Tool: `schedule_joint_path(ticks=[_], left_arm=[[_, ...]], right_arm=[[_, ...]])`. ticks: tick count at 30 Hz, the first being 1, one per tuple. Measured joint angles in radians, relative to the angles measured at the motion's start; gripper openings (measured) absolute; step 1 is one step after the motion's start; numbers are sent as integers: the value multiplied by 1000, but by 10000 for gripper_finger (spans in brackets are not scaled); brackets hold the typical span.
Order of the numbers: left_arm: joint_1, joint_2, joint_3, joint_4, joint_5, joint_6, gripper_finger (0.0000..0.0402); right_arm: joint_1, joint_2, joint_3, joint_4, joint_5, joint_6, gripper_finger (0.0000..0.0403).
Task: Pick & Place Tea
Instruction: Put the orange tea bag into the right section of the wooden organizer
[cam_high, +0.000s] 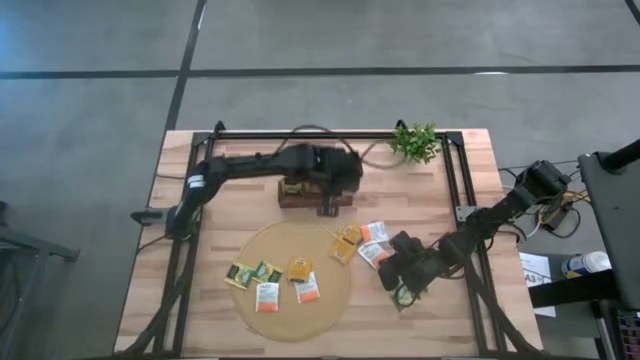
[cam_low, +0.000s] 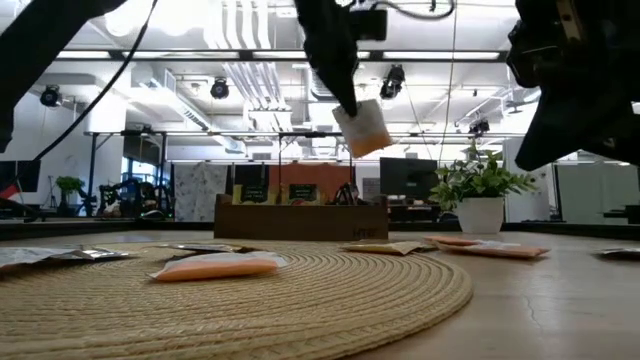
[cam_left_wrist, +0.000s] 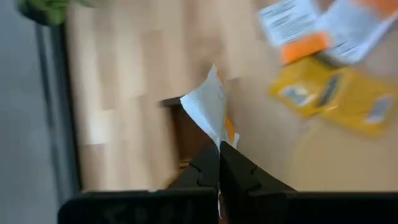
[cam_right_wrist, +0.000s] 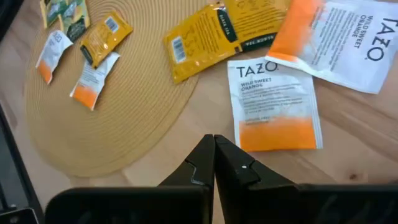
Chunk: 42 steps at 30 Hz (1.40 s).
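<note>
The tea lies as small flat sachets on and beside the round tan mat (cam_high: 290, 285): green ones (cam_high: 252, 272), yellow ones (cam_high: 299, 268) and white-and-orange ones (cam_high: 373, 243). My left gripper (cam_high: 328, 203) is above the dark brown tray (cam_high: 300, 195), shut on a white-and-orange sachet (cam_low: 364, 130) that hangs in the air. My right gripper (cam_right_wrist: 214, 144) is shut with nothing in it. It hovers just off the mat's right rim, beside a white-and-orange sachet (cam_right_wrist: 273, 106) lying flat on the wood. My left gripper pinches the white-and-orange sachet between its two fingers at one edge (cam_left_wrist: 219, 138). The fingers (cam_low: 343, 95) come from above, slanting down. The sachet hangs tilted below the fingertips, clear of the table and higher than the tray (cam_low: 300, 218).
A small green plant in a white pot (cam_high: 415, 142) stands at the far right of the table, behind the tray. A black frame (cam_high: 455, 190) runs around the work area. Bare wood lies between the tray and the mat.
</note>
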Motion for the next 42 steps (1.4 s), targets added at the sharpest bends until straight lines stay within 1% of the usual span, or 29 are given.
schedule_joint_path(ticks=[4,8,12,15,20,24,30,33,42], left_arm=[[55,2,-26,-5,-8,82,0],[72,4,-82,13,-5,156,0],[73,5,-145,93,-2,187,0],[73,5,-198,157,-18,211,0],[73,5,-255,170,-43,221,0],[74,5,-272,173,-67,239,0],[74,20,-269,207,-69,244,0],[74,29,-272,224,-69,271,0],[75,61,-274,205,-79,314,0]], right_arm=[[0,13,-1,0,2,26,9],[0,15,-2,0,2,36,9],[-2,15,-2,-6,2,37,9],[-2,15,-4,-19,1,55,9],[-2,15,-16,-18,-1,96,9],[-2,15,-28,-16,-2,129,9],[-2,14,-39,-14,-2,148,9],[-2,14,-41,-14,-2,161,9],[-3,14,-41,-11,-2,187,9]])
